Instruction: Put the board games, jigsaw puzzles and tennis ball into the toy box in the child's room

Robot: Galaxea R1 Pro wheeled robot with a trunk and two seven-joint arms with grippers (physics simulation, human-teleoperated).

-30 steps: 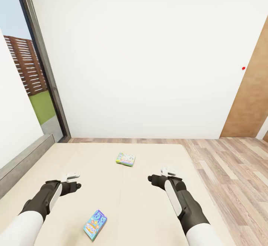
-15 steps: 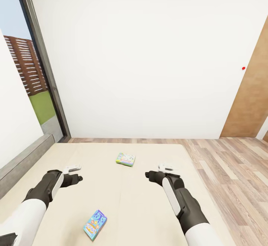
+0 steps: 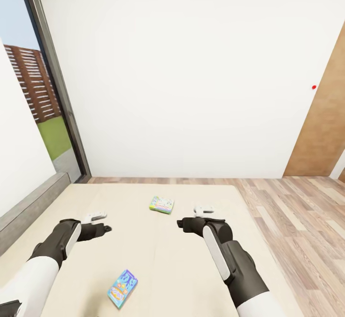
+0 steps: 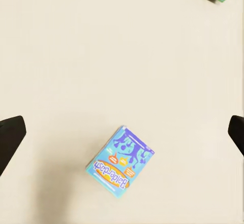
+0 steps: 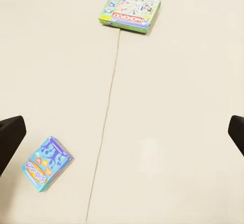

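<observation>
Two board games lie flat on the beige bed (image 3: pixel 201 278). The small blue one (image 3: pixel 122 288) is near the front, and the green-edged multicolour one (image 3: pixel 161 205) is farther back toward the mattress's far edge. My left gripper (image 3: pixel 101 222) hovers over the mattress, behind and left of the blue game (image 4: pixel 122 162), open and empty, its dark fingertips (image 4: pixel 10 137) far apart. My right gripper (image 3: pixel 189 216) hangs open just right of the green-edged game (image 5: pixel 130 12), nothing between its fingers (image 5: pixel 236 132). The blue game (image 5: pixel 47 163) also shows in the right wrist view.
A grey headboard (image 3: pixel 28 209) runs along the bed's left side under a tall window (image 3: pixel 33 92). A white wall (image 3: pixel 191 68) stands behind the bed. Wooden floor (image 3: pixel 297 216) and a brown door (image 3: pixel 323 130) lie to the right.
My right gripper has moved left and a little forward, closer to the green-edged game. The left gripper has crept slightly forward and right. Both games lie where they were.
</observation>
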